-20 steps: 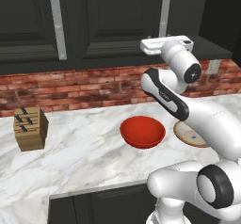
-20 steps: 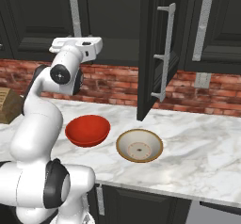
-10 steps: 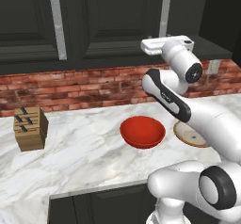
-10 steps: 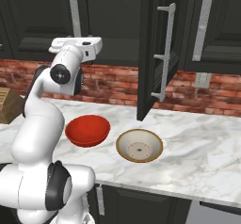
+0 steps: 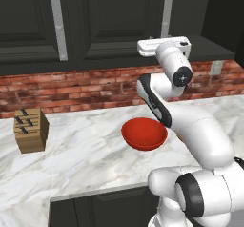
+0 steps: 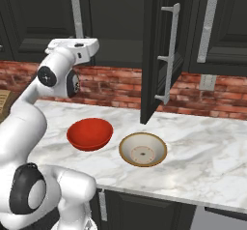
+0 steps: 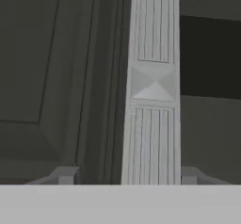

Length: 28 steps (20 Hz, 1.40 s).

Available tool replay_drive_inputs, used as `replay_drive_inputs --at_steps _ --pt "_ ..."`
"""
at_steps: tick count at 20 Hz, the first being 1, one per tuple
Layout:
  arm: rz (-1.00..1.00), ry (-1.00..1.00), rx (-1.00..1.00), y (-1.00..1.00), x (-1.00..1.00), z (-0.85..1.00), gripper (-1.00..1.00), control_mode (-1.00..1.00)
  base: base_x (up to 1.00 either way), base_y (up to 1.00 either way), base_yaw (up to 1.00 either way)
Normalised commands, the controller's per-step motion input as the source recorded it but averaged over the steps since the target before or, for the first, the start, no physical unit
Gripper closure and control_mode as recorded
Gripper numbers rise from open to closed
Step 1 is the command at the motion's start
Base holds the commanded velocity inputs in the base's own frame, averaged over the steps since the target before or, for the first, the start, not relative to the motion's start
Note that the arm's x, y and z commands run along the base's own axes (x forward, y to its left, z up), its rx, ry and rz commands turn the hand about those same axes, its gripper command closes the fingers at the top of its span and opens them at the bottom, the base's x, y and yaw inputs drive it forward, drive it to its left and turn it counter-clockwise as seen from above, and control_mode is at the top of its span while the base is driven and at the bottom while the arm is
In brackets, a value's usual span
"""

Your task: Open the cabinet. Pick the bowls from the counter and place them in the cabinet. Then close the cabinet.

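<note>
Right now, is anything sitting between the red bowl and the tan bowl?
No. In the right base view only bare marble counter separates the red bowl from the tan bowl.

You see a glossy white arm (image 5: pixel 200 130) built of rounded, bulbous links; dark grey bands ring its joints, a round dark cap with a small pale dot marks the wrist, and a black strip lines the forearm

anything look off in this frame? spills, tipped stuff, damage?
Nothing stands out. The red bowl and the tan-rimmed bowl sit upright and apart on the counter, with no spill. One cabinet door is swung open, as the task needs. The gripper faces the other door's silver handle, fingertips either side of it.
</note>
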Motion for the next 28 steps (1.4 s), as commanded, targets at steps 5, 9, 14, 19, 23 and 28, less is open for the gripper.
replay_drive_inputs --at_steps 5,9,14,19,23,28 --pt "-0.20 0.00 0.00 0.80 0.42 -0.27 1.00 -1.00 0.00 0.00 0.00" --pt "-0.10 0.03 0.02 0.69 0.38 -0.32 1.00 -1.00 0.00 0.00 0.00" --pt "0.03 0.11 0.11 0.23 0.00 -0.08 1.00 -1.00 0.00 0.00 0.00" --pt "0.18 0.01 0.02 0.69 -0.77 0.03 1.00 -1.00 0.00 0.00 0.00" --pt "0.18 -0.04 -0.09 1.00 -1.00 0.02 1.00 -1.00 0.00 0.00 0.00" --pt "0.06 -0.05 -0.23 1.00 -0.95 0.00 1.00 -1.00 0.00 0.00 0.00"
